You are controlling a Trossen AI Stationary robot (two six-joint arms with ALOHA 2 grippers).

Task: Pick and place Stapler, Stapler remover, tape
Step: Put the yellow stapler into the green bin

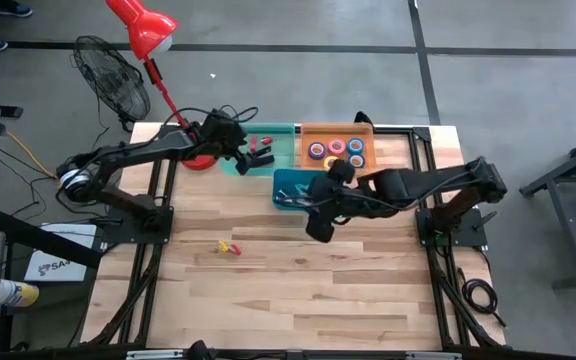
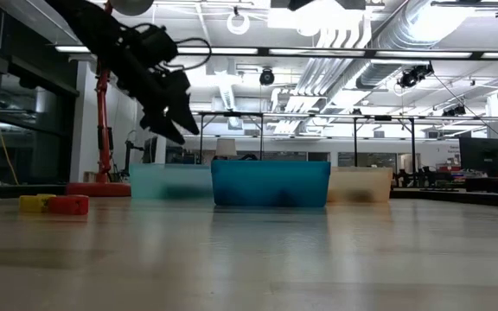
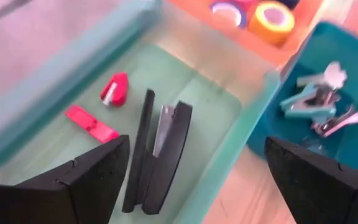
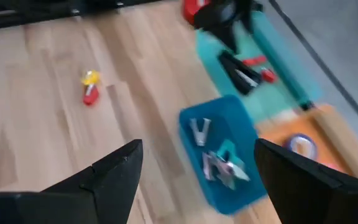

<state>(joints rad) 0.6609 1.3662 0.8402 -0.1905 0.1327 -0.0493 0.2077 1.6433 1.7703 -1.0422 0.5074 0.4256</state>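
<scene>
The black stapler lies on the floor of the pale green tray, beside two small red items. My left gripper hangs open above this tray, touching nothing; it also shows in the high view. Teal and silver staple removers lie in the blue bin. Coloured tape rolls sit in the orange bin. My right gripper is open over the blue bin.
A small yellow-and-red item lies alone on the wooden table, left of the middle. The green tray and orange bin stand side by side at the far edge, the blue bin in front of them. A red desk lamp rises from its base by the green tray. The near half is bare wood.
</scene>
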